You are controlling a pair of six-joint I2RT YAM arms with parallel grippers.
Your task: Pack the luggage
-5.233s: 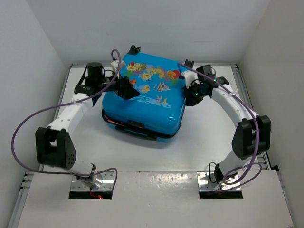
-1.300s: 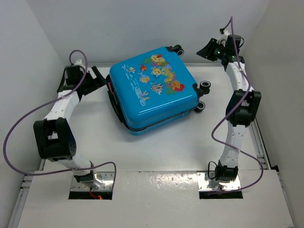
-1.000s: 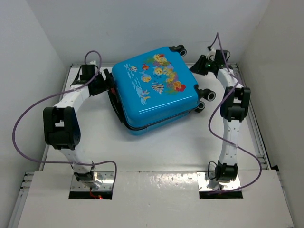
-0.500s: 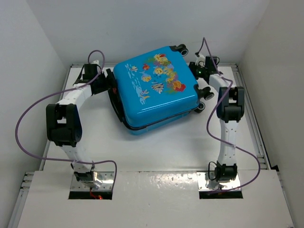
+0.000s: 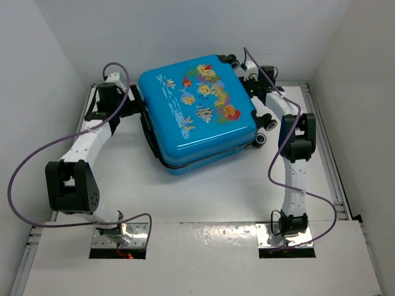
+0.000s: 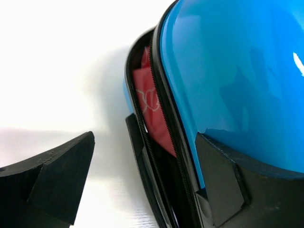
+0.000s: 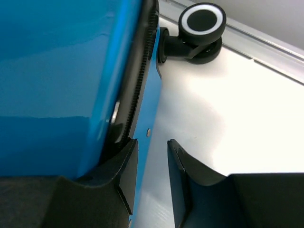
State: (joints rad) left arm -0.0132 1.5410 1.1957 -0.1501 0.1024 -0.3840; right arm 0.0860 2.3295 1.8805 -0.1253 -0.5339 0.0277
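**A:** Blue shell, fish prints up. Your luggage (image 5: 194, 111) lies flat on the table (image 5: 216, 191), toward the far side, with its wheels on the right arm's side.

**B:** The lid's down, but it isn't sealed. Check your left wrist view: the seam gapes, and a red item (image 6: 152, 114) shows between the two halves.

**A:** So the contents look to be in, with the lid over them. What's left for you, I'd judge, is pressing that gap closed and running the zipper (image 7: 142, 71) round.

**B:** Your left gripper (image 6: 145, 140) is spread wide at the left edge. One finger sits close against the lid shell and the other stands clear over bare table, so it's holding nothing.

**A:** Now the right side! Your right gripper (image 7: 152, 142) sits low at the seam, near a wheel (image 7: 202, 21), with its fingers drawn close and only a slim gap between them.

**B:** Is it pinching anything? I can't tell. A sliver of the lower shell runs toward that gap, and no zipper pull shows there.

**A:** Then call it late in the job but not finished. You've got a packed case with an unfastened seam.
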